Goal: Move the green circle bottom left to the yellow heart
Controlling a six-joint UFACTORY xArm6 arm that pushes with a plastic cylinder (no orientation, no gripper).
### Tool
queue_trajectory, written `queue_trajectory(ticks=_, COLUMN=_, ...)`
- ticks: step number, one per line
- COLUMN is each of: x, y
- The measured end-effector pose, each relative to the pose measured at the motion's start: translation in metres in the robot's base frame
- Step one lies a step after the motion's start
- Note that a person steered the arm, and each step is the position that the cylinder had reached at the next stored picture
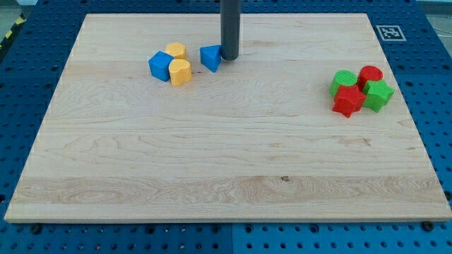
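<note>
The green circle [343, 81] sits at the view's right in a tight cluster with a red round block [370, 75], a red star-like block [348, 101] and a green star-like block [378, 94]. The yellow heart [181, 72] lies at the upper left, touching a blue cube-like block [160, 65] and a second yellow block [176, 51]. My tip [230, 57] rests on the board against the right side of a blue triangular block [210, 57], just right of the yellow heart and far left of the green circle.
The wooden board [226, 169] lies on a blue perforated table. A fiducial marker [388, 32] sits off the board's upper right corner.
</note>
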State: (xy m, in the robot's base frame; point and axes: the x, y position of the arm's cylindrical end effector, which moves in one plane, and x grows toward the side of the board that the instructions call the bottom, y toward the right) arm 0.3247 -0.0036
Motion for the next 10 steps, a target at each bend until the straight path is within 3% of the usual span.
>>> queue_trajectory(ticks=3, x=0.022, y=-0.029)
queue_trajectory(ticks=4, x=0.007, y=-0.018)
queue_trajectory(ticks=5, x=-0.016, y=0.027)
queue_trajectory(ticks=6, x=-0.021, y=0.110)
queue_trajectory(ticks=8, x=-0.004, y=0.320)
queue_trajectory(ticks=9, x=0.028, y=0.348)
queue_trajectory(ticks=10, x=0.061, y=0.335)
